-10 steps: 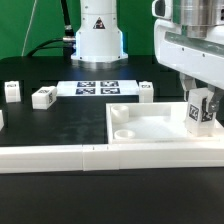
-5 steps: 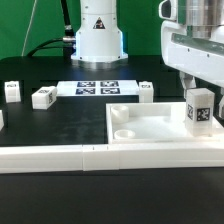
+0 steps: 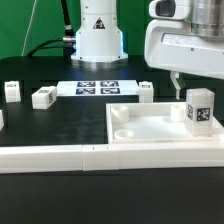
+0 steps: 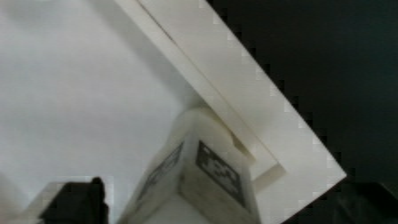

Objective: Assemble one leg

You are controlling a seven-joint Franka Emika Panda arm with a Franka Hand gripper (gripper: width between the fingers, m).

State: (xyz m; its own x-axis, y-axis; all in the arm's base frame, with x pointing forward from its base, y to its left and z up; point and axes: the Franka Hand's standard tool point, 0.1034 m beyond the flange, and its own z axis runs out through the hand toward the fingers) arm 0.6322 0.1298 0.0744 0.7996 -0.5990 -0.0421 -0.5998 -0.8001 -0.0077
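The leg (image 3: 200, 110), a white peg with black-and-white tags, stands upright on the far right part of the large white square panel (image 3: 150, 128). My gripper (image 3: 198, 80) hangs just above the leg's top and is open, with one finger (image 3: 177, 86) off to the leg's side and clear of it. In the wrist view the leg (image 4: 205, 170) rises from the panel (image 4: 89, 90) near its corner, with one dark finger (image 4: 75, 203) standing apart beside it. The other finger shows at the bottom right corner.
Four more white legs lie on the black table, three at the exterior view's left (image 3: 12, 91) (image 3: 43, 96) and one behind the panel (image 3: 146, 92). The marker board (image 3: 96, 87) lies at the back. A white rail (image 3: 60, 158) runs along the front. The robot base (image 3: 98, 35) stands behind.
My gripper has let go of the leg, shifting toward the exterior view's right. The leg stays upright on the panel.
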